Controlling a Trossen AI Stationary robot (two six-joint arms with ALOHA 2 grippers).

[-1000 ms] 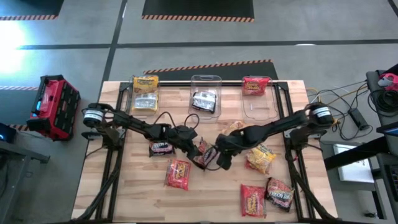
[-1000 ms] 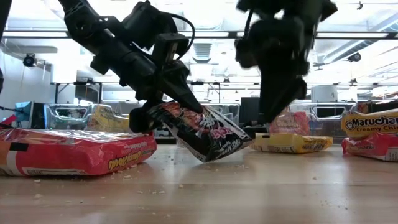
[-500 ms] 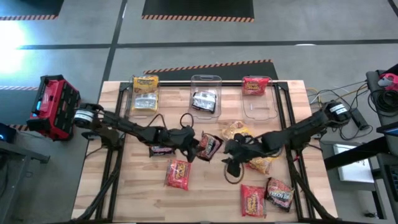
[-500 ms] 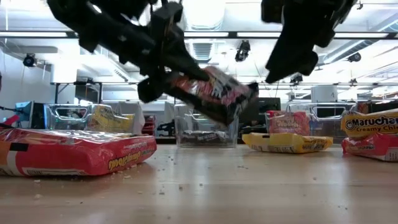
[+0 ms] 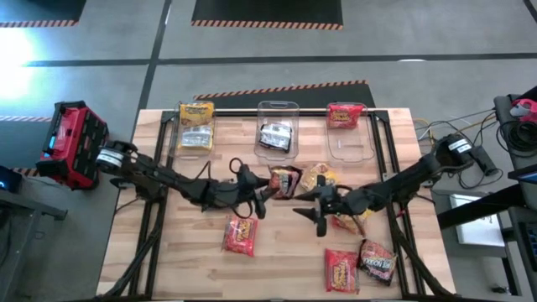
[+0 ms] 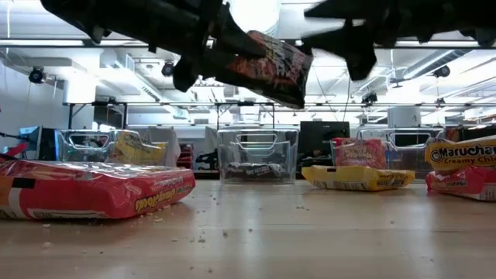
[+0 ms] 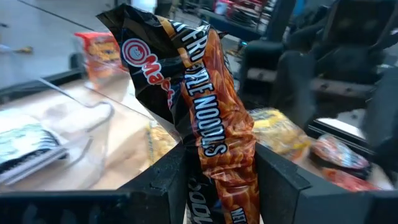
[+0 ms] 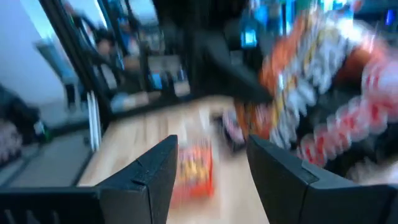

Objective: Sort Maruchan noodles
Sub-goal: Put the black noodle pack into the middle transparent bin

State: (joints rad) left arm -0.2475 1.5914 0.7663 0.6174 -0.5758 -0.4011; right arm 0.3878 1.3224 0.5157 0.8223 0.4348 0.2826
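High view: the left gripper [image 5: 267,186] carries a dark crinkly plastic noodle packet [image 5: 285,179] above the wooden tabletop [image 5: 277,252], just near of the middle clear plastic bin [image 5: 277,109].

Low view: packet airborne.

Right wrist view: right gripper [image 8: 208,165] parted, empty.

Next, likely release into that bin.

1. Setting: robotics lab or industrial test bay.
2. Floor [image 5: 101,42]: smooth grey concrete, with dark mats edged in orange-black hazard stripes [image 5: 281,87].
3. Table [image 5: 285,268]: light wood top on a black metal frame.
4. Beside it: red toolbox [image 5: 71,143]; loose cables [image 5: 470,138] on the opposite side.
5. Low view: exposed ceiling with strip lights [image 6: 101,54], racks and workstations behind.
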